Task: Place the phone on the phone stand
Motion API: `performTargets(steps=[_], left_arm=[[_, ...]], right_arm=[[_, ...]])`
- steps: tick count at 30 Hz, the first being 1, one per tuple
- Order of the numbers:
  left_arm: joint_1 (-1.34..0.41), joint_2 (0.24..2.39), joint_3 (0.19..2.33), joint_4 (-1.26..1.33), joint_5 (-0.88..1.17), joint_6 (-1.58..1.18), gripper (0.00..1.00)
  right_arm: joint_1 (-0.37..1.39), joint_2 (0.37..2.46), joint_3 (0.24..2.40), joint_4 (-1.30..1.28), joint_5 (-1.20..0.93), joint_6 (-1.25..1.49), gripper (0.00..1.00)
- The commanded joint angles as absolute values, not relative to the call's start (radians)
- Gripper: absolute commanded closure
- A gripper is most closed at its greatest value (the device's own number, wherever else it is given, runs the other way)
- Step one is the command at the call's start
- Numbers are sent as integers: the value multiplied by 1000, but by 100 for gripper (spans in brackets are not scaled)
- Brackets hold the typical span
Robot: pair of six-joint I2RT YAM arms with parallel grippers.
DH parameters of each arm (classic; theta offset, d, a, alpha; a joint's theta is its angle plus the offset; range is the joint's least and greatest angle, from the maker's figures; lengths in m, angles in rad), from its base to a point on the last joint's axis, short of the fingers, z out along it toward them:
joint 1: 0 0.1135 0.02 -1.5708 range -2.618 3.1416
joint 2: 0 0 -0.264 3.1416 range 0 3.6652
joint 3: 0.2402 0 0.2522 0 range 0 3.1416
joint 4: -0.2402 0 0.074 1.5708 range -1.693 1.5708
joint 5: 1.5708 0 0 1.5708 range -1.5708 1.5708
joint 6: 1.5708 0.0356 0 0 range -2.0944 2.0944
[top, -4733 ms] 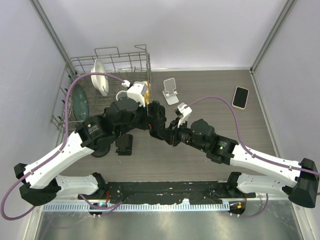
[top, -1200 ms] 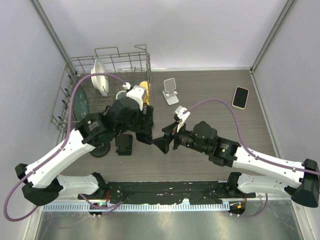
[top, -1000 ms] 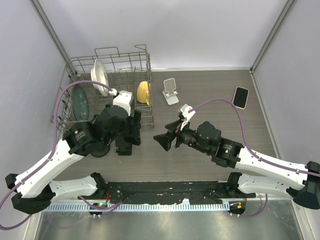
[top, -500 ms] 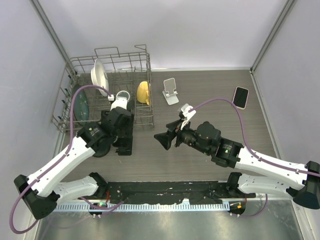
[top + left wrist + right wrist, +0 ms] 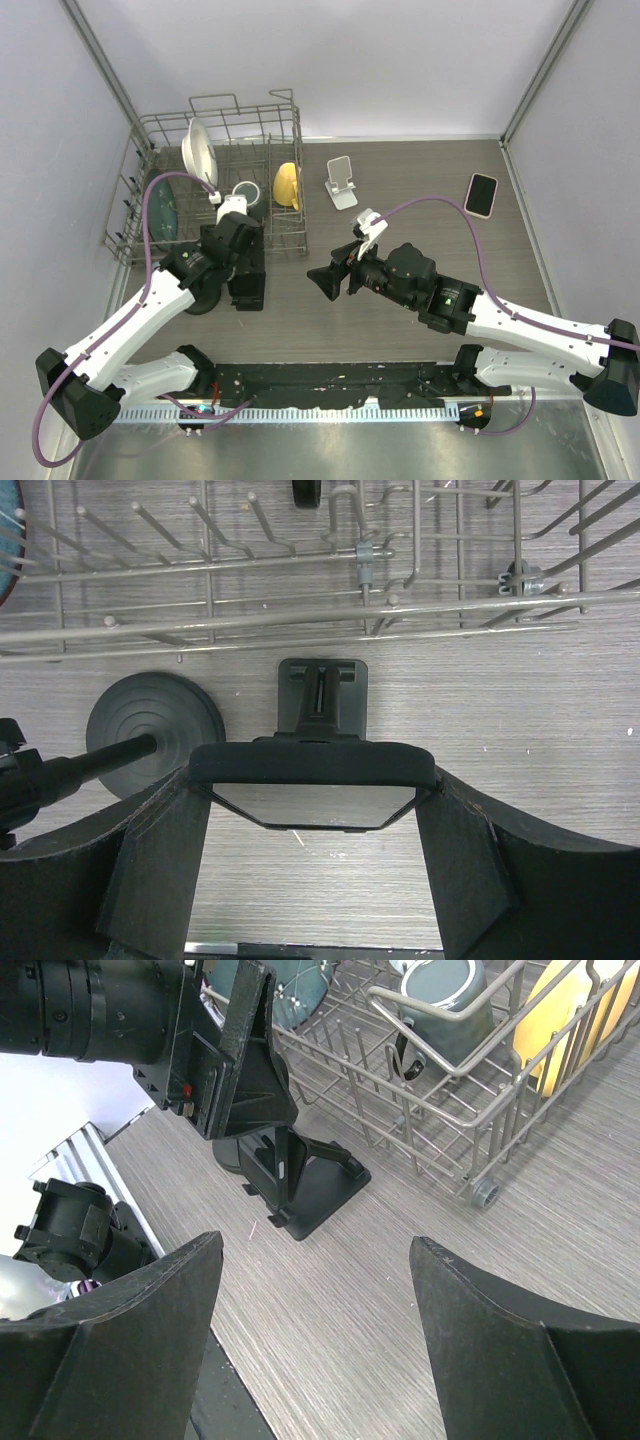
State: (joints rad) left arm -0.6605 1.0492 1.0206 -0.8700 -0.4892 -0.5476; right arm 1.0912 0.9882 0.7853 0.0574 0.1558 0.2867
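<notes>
Black, the phone (image 5: 481,194) is seen in the left hand, well apart from the white stand (image 5: 341,181). Left fingers (image 5: 150,870), spread wide around the phone, are poised over a black stand (image 5: 250,290); right fingers (image 5: 120,1340) are likewise spread, empty.

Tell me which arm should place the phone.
Left. The phone is already in the left hand, and the right hand is open and empty. The left hand hovers over the black stand.
</notes>
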Motion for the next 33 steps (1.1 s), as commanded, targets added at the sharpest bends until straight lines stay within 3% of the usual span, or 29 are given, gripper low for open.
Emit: performTargets(steps=[1,33], left_arm=[[-657,1031,1008,-799,-517,-566,100],[-657,996,956,-787,-505,-552,100]], right_arm=[[1095,996,799,87,175,288,19],[1095,1008,795,101,167,299,19]])
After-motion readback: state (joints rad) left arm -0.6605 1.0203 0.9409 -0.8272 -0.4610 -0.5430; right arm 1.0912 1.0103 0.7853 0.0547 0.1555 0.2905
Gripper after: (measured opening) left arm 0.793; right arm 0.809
